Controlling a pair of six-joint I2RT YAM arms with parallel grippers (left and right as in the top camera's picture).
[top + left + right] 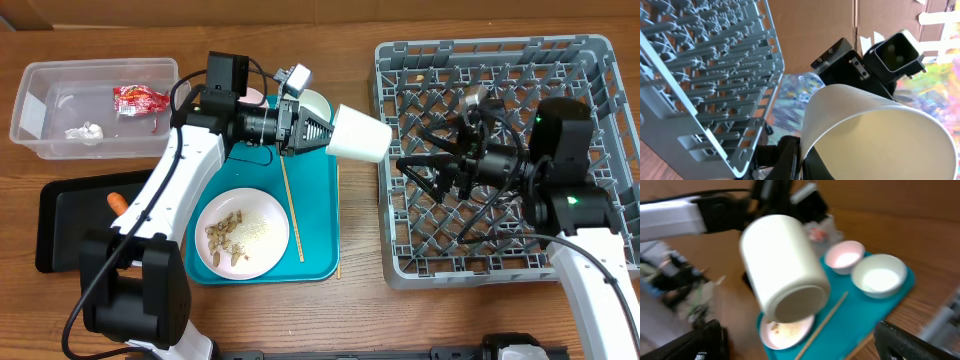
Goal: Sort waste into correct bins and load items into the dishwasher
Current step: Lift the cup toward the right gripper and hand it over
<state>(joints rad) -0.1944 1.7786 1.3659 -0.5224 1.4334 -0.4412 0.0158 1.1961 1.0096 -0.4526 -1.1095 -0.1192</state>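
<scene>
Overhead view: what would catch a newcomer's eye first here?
The white cup, held sideways in mid-air by the left gripper, between the teal tray and the grey dish rack. Next, the right gripper, open over the rack, and the plate of food scraps on the tray.

**Left arm** point(185, 165): white moulded link shells, black cylindrical joint housings, black block base.
- Black cable point(88, 285) looped beside the base link.
- Wrist fittings: black box camera point(228, 75) and a small grey module point(297, 76).

**Left gripper** point(325, 131): black, tapering body.

**Right arm** point(585, 250): white lower link, black rounded upper housings.
- Small green indicator light point(572, 199), with a second on the housing above.
- Thin black cables point(500, 235) running off the forearm.

**Right gripper** point(420, 178): black, with slender angular fingers. Its blunt black fingertips point(920, 342) show blurred in the right wrist view.
</scene>
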